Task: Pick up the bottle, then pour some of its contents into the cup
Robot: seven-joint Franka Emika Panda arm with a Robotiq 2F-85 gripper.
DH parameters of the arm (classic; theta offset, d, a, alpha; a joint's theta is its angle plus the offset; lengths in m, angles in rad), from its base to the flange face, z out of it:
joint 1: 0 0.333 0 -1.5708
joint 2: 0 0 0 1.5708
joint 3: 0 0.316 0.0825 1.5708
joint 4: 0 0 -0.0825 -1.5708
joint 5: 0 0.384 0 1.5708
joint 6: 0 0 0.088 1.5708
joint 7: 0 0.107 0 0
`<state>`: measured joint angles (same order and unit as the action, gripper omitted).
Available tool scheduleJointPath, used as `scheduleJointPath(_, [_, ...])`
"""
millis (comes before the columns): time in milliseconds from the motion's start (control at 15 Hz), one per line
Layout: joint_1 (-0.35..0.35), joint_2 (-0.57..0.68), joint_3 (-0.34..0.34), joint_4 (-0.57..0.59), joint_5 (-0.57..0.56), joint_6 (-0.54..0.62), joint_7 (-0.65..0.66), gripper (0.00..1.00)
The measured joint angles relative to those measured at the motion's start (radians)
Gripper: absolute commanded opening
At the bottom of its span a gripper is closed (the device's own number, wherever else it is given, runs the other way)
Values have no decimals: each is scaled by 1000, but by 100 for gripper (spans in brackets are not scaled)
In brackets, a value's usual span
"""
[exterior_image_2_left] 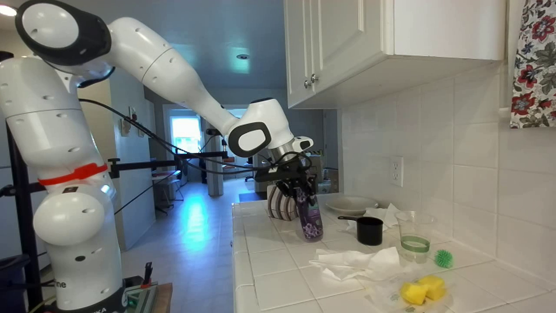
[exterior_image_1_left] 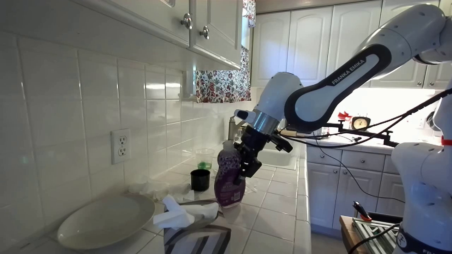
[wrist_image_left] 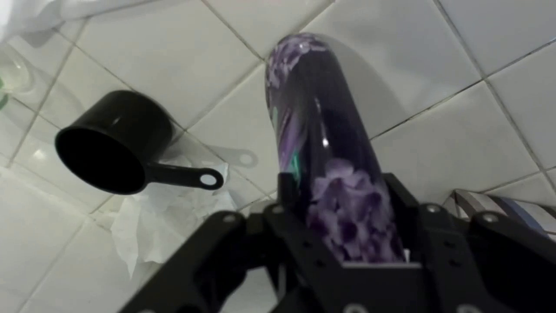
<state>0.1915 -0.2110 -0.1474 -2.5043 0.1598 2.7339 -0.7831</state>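
The bottle, purple with a pale top, appears to stand on the tiled counter. My gripper has one finger on each side of the bottle at its upper body. A thin light sliver shows beside the right-hand finger in the wrist view; whether the pads press on the bottle is hidden. To the left there, a little apart from the bottle, the black cup stands upright, its handle pointing toward the gripper and its inside dark. In an exterior view the cup is between the bottle and the wall.
A clear tumbler with a green band stands near the cup. Crumpled paper, yellow pieces and a green spiky ball lie around. A white plate sits near the wall, and a striped item sits on the bottle's other side.
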Motion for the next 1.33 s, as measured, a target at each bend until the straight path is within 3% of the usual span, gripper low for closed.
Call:
scheduleJointPath(133, [-3,-10,0,0,0,-6,-5,98])
scheduleJointPath(200, [-5,-15,0,0,1,-10,-7,100])
scheduleJointPath(933, [-17,-43,-8,1,9,-31,-6,100])
scheduleJointPath(1333, [-127,-44,33,12,-128,-177,202,100])
